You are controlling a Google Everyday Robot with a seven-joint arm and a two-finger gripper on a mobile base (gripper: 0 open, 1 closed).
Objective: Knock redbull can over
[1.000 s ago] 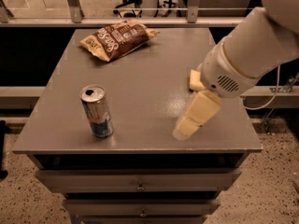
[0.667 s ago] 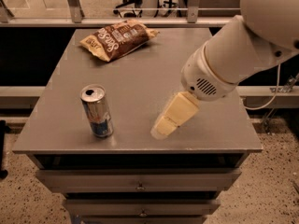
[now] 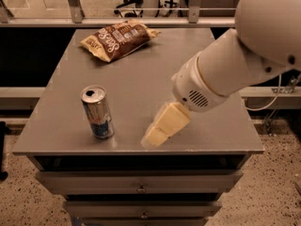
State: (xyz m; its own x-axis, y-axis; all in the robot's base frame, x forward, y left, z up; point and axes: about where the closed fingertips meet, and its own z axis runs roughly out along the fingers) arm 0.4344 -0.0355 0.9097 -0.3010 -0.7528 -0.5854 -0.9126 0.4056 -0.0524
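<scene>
The redbull can [image 3: 97,112] stands upright on the grey table [image 3: 141,74], in the front left part, not far from the front edge. Its silver top with the pull-tab faces up, and the blue and silver side is turned to the camera. Nothing touches it.

The gripper [image 3: 157,134] is to the right of the can, near it but clearly apart, with a strip of bare table between them. It is a cream-coloured piece, and it points down and to the left, toward the front edge of the table. Whether its tip touches the table cannot be told. Whether the gripper is open or closed also cannot be told, because only one pale shape is seen from this side. It holds nothing that can be seen.

The big white arm [image 3: 244,55] comes in from the upper right and hangs over the right half of the table.

A brown chip bag [image 3: 118,39] lies flat at the back of the table, well apart from the can. Under the table top there are drawers [image 3: 141,188].
</scene>
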